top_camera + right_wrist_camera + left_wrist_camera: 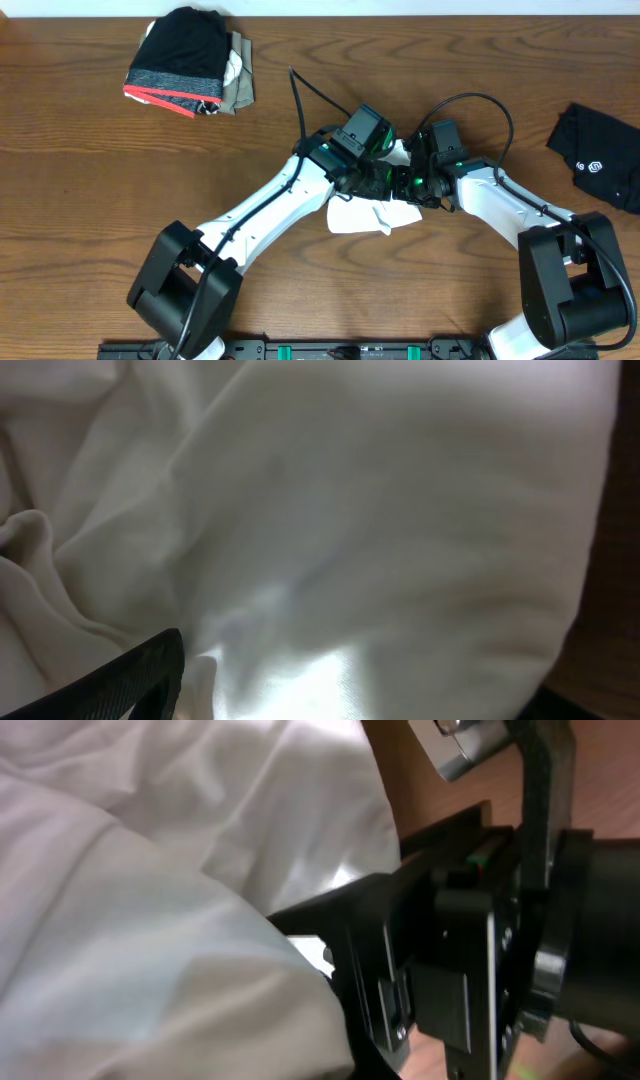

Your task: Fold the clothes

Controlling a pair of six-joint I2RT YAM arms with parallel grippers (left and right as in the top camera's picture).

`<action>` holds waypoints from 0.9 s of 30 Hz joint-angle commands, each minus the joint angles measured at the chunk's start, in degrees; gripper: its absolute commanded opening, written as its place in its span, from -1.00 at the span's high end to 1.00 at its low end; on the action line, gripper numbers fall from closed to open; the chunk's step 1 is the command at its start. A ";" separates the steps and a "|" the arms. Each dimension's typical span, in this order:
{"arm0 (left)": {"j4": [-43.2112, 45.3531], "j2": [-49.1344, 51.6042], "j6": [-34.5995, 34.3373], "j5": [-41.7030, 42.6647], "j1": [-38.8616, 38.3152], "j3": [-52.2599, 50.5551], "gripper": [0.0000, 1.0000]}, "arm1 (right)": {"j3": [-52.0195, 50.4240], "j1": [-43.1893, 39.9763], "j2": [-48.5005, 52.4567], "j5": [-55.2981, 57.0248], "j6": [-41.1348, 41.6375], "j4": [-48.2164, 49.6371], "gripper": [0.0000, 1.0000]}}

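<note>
Overhead, the wooden table [90, 170] carries everything. The left arm [270, 205] and right arm [510, 205] reach in from the near edge and meet over the middle, and their wrists hide most of the white shirt [365, 217] bunched beneath them. Only a crumpled flap shows toward the near edge. A stack of folded clothes [190, 60], black on top with a red hem, sits near the far left corner. A black garment with a white logo [600, 165] lies at the right edge, well apart from the shirt. The left tool [378, 182] is pressed together; cloth bulges over its fingers, so a pinch cannot be confirmed. The right tool [408, 186] is spread wide, with shirt cloth filling the space between its fingers [140, 675].
</note>
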 commanded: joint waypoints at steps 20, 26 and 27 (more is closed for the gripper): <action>1.81 3.17 -0.48 -2.03 -3.87 1.95 0.74 | 17.31 -6.62 -3.17 18.34 0.50 -31.50 -0.84; 2.45 3.17 -0.48 -2.03 -3.87 1.92 0.49 | 19.98 -11.98 -4.85 15.47 -3.91 -34.77 -0.89; 3.04 3.17 -0.48 -2.03 -3.87 1.92 0.45 | 19.96 -12.41 -4.83 15.32 -4.02 -35.23 -0.88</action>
